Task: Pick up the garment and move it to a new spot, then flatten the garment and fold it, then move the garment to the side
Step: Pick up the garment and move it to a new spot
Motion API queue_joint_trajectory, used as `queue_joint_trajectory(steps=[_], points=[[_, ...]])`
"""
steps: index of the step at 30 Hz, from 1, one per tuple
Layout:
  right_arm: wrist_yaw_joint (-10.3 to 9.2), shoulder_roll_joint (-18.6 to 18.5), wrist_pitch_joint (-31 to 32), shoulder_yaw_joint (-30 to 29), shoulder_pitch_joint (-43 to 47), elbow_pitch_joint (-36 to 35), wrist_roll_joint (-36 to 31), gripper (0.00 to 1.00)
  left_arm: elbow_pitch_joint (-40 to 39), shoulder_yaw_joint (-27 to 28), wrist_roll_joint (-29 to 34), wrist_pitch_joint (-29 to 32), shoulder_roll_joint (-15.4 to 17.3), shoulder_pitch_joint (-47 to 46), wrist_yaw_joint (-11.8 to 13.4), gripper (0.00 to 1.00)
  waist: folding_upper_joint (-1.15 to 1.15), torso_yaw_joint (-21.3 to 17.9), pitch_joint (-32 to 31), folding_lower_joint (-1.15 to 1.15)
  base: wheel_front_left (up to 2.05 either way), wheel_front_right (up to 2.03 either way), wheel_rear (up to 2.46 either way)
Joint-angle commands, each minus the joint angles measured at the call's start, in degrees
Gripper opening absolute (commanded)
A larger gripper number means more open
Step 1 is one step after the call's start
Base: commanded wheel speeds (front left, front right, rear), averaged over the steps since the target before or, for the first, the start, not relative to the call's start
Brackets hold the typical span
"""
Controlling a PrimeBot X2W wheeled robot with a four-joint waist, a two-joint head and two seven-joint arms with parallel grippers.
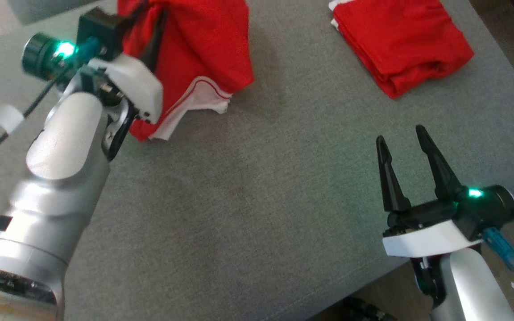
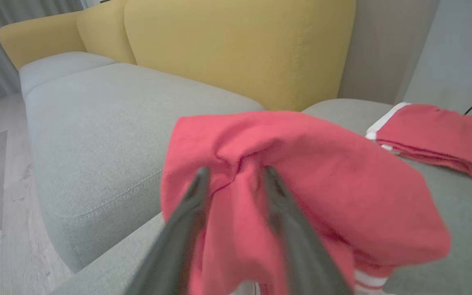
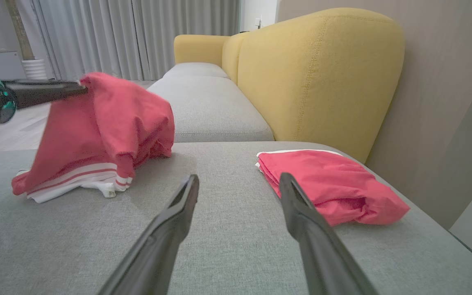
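**Left arm lets go of the red garment at 11 o'clock; right arm idle at 4 o'clock**

From my head camera, the left forearm (image 1: 60,178) reaches from 7 o'clock up toward 11 o'clock, with the wrist bent so the fingers run on into the cloth. The left gripper (image 2: 234,174) is opening to let go of the red garment (image 1: 203,49). On my left wrist feed I see a fold of the fabric bunched between the two dark fingers (image 2: 191,200), and the rest drapes down over them. On the right wrist feed that gripper comes in level from 9 o'clock. The garment hangs from its tip like a tent, its top raised. Its white striped hem (image 3: 76,178) rests on the grey cushion (image 1: 257,200).

The right gripper (image 1: 402,133) sits at 4 o'clock in the head view. Its fingers point toward 12 o'clock and are spread wide, with nothing between them. On its own feed the fingers hang low over bare cushion, and I cannot tell whether they touch it.

A folded red garment (image 1: 400,44) lies flat on the same cushion at 1 o'clock, well apart from the other one, with grey fabric showing between them. On the right wrist feed it lies just beyond the right finger, at 3 o'clock. The yellow backrest (image 3: 322,73) rises behind it.
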Motion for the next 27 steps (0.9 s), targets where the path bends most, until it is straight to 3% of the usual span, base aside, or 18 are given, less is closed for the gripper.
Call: queue_joint_trajectory(steps=[1, 8, 12, 17, 22, 27], points=[[-0.04, -0.08, -0.36, 1.46, -1.30, -2.04, 0.44, 1.00, -0.70, 1.49, 0.70, -1.51, 1.63, -2.47, 0.68, 1.00, 0.00, -0.85, 1.81, -0.01, 0.00, 0.00, 0.00], [-0.04, -0.06, -0.36, 0.25, -0.40, -1.92, 0.49, 1.00, 5.06, 1.99, -0.12, -14.72, -3.38, 2.73, 3.65, 1.00, 0.00, 4.73, 0.65, -0.01, 0.00, 0.00, 0.00], [-0.04, -0.06, -0.36, -1.01, 1.20, -1.00, -0.44, 1.00, 2.74, 4.22, -2.22, -17.52, -6.43, 10.36, 5.53, 1.00, 0.00, 10.25, -2.96, -0.01, 0.00, 0.00, 0.00], [-0.04, -0.06, -0.36, -3.00, 3.22, 0.16, -0.73, 1.00, -12.01, 9.93, -0.63, -17.70, -8.07, 23.63, 9.13, 1.00, 0.00, 17.42, -7.53, -0.01, 0.00, 0.00, 0.00], [-0.04, -0.05, -0.36, -3.88, 4.62, 1.75, -0.31, 1.00, -26.32, 16.41, 2.11, -17.71, -9.78, 38.71, 9.82, 1.00, 0.00, 22.33, -11.41, -0.01, 0.00, 0.00, 0.00], [-0.04, -0.05, -0.36, -4.63, 7.35, 3.05, 0.21, 1.00, -35.72, 20.91, 4.62, -17.72, -11.19, 51.62, 9.49, 1.00, 0.00, 25.05, -15.29, -0.01, 0.00, 0.00, 0.00]])
